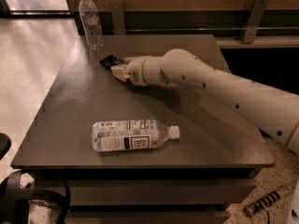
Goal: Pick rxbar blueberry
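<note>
The rxbar blueberry (110, 61) is a small flat dark bar with white text lines. It lies at the far left part of the dark grey table (79, 106). My gripper (119, 67) reaches in from the right on a long white arm and sits low over the table, right at the bar's near-right end. The bar's right end is hidden by the gripper, so I cannot tell whether it is held or only touched.
A clear water bottle (133, 135) lies on its side near the table's front edge. Another water bottle (91, 22) stands upright at the far left corner. A wooden wall with a rail runs behind the table. The table's left edge drops to a light floor.
</note>
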Controlling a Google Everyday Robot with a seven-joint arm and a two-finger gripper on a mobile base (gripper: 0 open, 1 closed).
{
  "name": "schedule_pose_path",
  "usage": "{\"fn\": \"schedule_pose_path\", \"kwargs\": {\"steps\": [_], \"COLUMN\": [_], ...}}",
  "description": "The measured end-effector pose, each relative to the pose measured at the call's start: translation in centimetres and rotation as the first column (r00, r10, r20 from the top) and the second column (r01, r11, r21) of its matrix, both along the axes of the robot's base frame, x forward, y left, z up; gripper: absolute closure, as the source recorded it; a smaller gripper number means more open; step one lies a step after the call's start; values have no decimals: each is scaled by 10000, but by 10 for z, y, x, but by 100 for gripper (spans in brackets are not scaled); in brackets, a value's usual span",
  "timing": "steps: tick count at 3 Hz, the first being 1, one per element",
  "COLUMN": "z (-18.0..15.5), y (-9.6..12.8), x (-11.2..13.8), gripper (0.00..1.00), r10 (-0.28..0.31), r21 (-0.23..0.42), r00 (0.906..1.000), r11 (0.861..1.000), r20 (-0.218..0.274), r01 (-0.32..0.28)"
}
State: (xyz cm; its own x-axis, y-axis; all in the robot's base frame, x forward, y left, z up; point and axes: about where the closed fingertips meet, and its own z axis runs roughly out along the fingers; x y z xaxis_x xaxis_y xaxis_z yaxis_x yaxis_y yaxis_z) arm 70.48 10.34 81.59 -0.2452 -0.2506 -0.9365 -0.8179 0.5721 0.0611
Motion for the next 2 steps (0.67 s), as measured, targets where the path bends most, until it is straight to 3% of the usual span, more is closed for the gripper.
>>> {"fn": "schedule_pose_path", "kwargs": {"steps": [2], "z": [0], "y": [0], "x": [0], "gripper": [100], "r10": [-3], "r21": [-1], "r00": [10000], "r11": [10000], "r20": [3], "r01": [3]}}
